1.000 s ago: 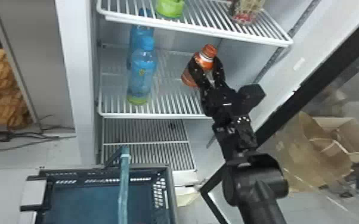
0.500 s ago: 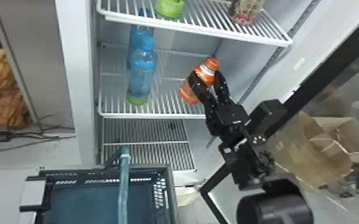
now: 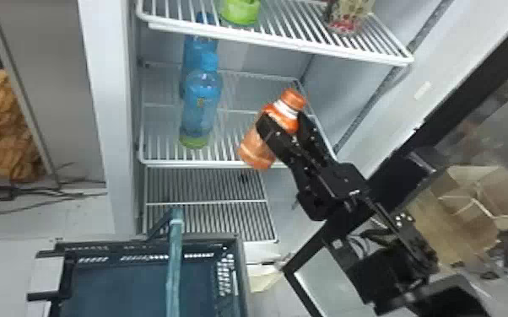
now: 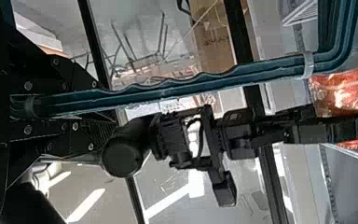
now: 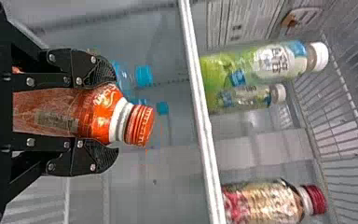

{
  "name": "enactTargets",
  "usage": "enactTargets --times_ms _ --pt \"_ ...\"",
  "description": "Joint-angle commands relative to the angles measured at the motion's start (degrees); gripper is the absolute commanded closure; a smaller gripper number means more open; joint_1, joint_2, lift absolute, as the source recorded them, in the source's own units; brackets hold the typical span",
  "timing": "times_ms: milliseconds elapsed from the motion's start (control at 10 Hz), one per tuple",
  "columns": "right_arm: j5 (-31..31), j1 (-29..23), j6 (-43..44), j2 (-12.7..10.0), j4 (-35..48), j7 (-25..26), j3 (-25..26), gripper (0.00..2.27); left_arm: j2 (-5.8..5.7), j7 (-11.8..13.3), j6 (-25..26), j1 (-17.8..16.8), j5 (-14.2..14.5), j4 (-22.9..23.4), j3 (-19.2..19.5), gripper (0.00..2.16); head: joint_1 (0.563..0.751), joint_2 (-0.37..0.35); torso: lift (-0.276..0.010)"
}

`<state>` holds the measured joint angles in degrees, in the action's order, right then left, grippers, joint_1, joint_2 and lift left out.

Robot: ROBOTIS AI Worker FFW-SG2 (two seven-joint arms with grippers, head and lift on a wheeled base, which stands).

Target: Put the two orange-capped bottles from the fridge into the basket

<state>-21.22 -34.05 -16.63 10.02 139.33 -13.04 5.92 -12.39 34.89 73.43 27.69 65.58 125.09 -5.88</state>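
Here's the middle shelf (image 3: 181, 162), white wire, with a front blue bottle (image 3: 201, 101) upright on it — and a rear blue bottle (image 3: 190, 46) just behind! Up on the upper shelf (image 3: 287, 44), a large green bottle (image 5: 256, 65) and a smaller green bottle (image 5: 247, 97) (white caps, both) stand near each other — a red-capped bottle (image 5: 265, 203) stands apart.

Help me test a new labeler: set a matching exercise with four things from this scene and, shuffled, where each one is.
Things
1. Orange-capped bottle
2. Basket
3. Front blue bottle
4. Dark-red-capped bottle

Places
A. On the upper shelf
B. In front of the fridge, low down
C. Between the right gripper's fingers
D. On the shelf below

Pairs: 1-C, 2-B, 3-D, 4-A
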Motion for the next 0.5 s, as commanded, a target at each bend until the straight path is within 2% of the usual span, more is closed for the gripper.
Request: enactTargets --times_ms 0,200,400 --pt "-1.6 -2.0 -6.1 0.0 4.2 -0.9 0.0 0.88 0.00 0.0 0.0 0.0 0.0 0.0 -0.1 1.20 0.695 -0.350 -0.235" --pt "-4.3 -4.3 -16.5 0.0 9.4 -2.5 0.6 0.88 0.09 0.1 0.0 0.1 0.0 0.0 0.1 1.20 0.695 -0.350 -0.235" --pt "-3.5 -4.3 -26.4 -0.2 12.2 -5.0 1.5 0.88 0.09 0.1 0.0 0.3 0.0 0.0 0.2 1.20 0.695 -0.350 -0.235"
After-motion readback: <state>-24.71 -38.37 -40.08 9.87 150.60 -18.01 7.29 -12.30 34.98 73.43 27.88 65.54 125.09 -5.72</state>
